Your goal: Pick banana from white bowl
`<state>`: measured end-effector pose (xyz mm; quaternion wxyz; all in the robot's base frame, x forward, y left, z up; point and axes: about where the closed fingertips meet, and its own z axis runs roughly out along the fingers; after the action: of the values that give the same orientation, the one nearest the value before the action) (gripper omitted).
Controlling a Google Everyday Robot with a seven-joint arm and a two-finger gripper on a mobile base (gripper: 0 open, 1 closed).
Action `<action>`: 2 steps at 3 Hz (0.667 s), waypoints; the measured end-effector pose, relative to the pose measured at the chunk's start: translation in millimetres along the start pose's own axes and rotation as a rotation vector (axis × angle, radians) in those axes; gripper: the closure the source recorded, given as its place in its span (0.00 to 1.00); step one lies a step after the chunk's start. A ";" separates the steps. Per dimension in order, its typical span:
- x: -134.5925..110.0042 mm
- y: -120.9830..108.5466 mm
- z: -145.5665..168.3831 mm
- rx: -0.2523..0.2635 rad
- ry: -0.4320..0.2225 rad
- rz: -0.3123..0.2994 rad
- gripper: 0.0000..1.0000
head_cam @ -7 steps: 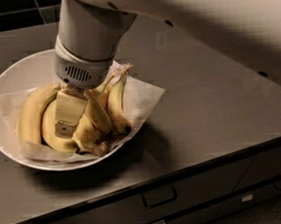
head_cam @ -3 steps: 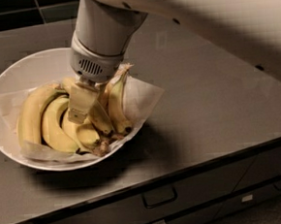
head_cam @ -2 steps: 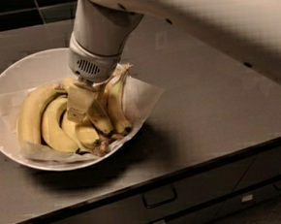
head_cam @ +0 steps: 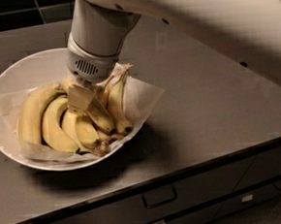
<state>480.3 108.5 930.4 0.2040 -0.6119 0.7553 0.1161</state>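
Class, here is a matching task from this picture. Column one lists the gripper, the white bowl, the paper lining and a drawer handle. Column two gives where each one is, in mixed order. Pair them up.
Column one:
1. gripper
2. white bowl
3. paper lining
4. drawer handle

Column two:
a. below the counter's front edge
b. down among the bananas
c. standing on the counter, at the left
d. poking out over the white bowl's right rim

Pairs: 1-b, 2-c, 3-d, 4-a.
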 end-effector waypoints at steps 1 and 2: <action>0.0 0.0 0.0 0.000 0.000 0.000 0.81; 0.0 0.0 0.0 0.000 0.000 0.000 1.00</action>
<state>480.3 108.5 930.5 0.2041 -0.6119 0.7553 0.1160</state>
